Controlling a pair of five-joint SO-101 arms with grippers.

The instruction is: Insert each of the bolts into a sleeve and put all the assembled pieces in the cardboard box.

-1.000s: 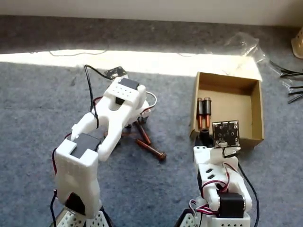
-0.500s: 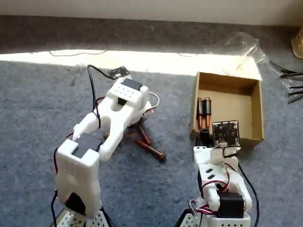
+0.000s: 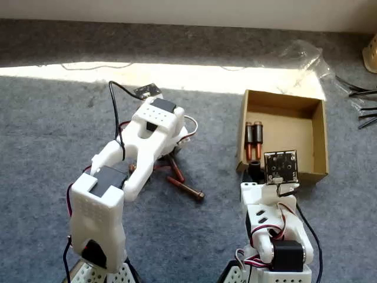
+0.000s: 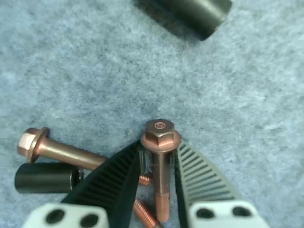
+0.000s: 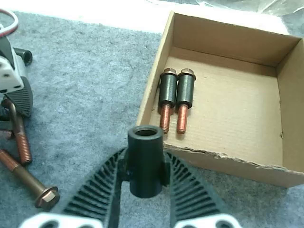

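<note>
Since a second ago, the left arm [image 3: 147, 138] is seen shifted slightly in the high view, and the loose bolt [image 3: 185, 187] beside it is nudged a little; the right arm [image 3: 272, 215] is unmoved. The left gripper [image 4: 158, 159] is closing on a bolt [image 4: 160, 138], just under the head, with the shank running back between the fingers. The right gripper [image 5: 145, 167] is closed round a sleeve [image 5: 145, 154], held just off the box [image 3: 321, 138] at its 7 o'clock corner, bore turned to the wrist camera. Two assembled pieces [image 5: 176, 92] are laid side by side in the box against its 9 o'clock wall. The step in hand is judged to be gripping the bolt to carry it to the sleeve at 3 o'clock. To do it well, the bolt should be raised clear of the loose bolt and the spare sleeve [image 4: 43, 176] before being carried across. Its threaded end, not the head, should be lined up on the bore's axis before any push is made, since a grip so near the head may let the shank swing. Each grip is revealed by the wrist views, whereas in the high view both are largely masked by the arms. A second spare sleeve [image 4: 194, 12] is shown by the left wrist view.
</note>
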